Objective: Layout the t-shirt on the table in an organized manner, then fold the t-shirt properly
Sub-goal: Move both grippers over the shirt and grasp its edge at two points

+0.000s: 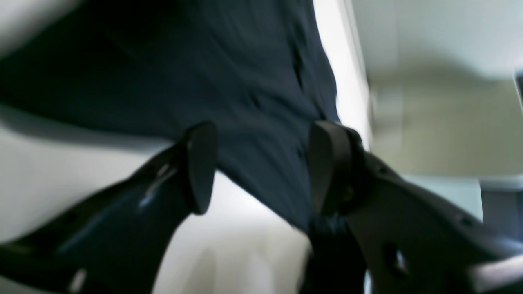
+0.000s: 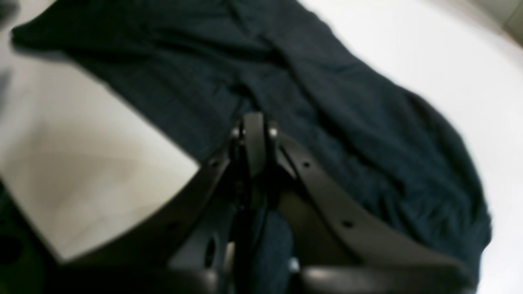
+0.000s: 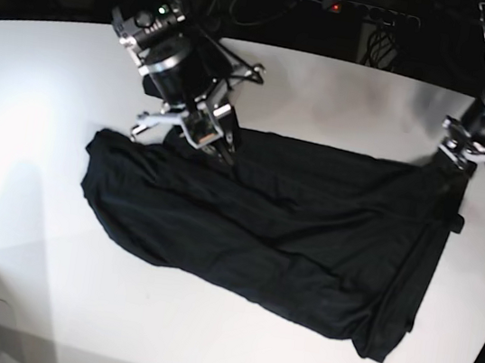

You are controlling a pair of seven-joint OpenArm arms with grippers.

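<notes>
One black t-shirt (image 3: 263, 230) spread across one white table (image 3: 45, 97). Two grippers: left gripper (image 1: 261, 167) spread over the cloth edge; right gripper (image 2: 253, 139) pinching the t-shirt.

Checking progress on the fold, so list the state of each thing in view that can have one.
t-shirt: spread across the table, wrinkled, not yet folded.
left gripper: open, in the air above the cloth.
right gripper: shut, pinching the shirt edge.
table: bare white around the shirt.
</notes>
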